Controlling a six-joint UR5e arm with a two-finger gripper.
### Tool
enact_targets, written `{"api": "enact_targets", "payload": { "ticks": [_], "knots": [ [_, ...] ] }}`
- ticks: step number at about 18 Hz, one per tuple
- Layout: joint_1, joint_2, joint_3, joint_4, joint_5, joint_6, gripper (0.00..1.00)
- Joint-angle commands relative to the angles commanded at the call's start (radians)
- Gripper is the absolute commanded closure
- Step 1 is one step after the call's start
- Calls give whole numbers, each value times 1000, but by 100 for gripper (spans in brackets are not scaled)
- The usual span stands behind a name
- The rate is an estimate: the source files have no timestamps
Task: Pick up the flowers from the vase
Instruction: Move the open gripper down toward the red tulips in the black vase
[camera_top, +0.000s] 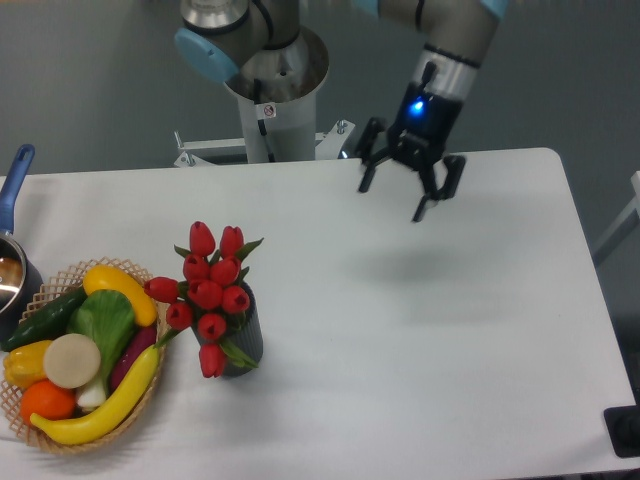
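Observation:
The flowers (208, 295), a bunch of red closed tulip buds with green leaves, stand in the vase (246, 340), a small dark grey ribbed cup on the white table, left of centre. My gripper (398, 198) hangs above the far part of the table, well to the right of and beyond the flowers. Its black fingers are spread apart and hold nothing. A blue light glows on the wrist above it.
A woven wicker basket (58, 440) with bananas, a cucumber, an orange and other produce sits just left of the vase. A pot with a blue handle (14, 180) is at the left edge. The robot base (270, 100) stands behind the table.

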Motion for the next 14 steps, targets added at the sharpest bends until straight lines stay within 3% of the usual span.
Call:
{"api": "enact_targets", "payload": {
  "ticks": [5,7,14],
  "knots": [
    [-100,-66,12,0,-55,-3,0],
    [-130,-101,14,0,-126,-3,0],
    [-193,-132,29,0,-174,-78,0]
  ]
}}
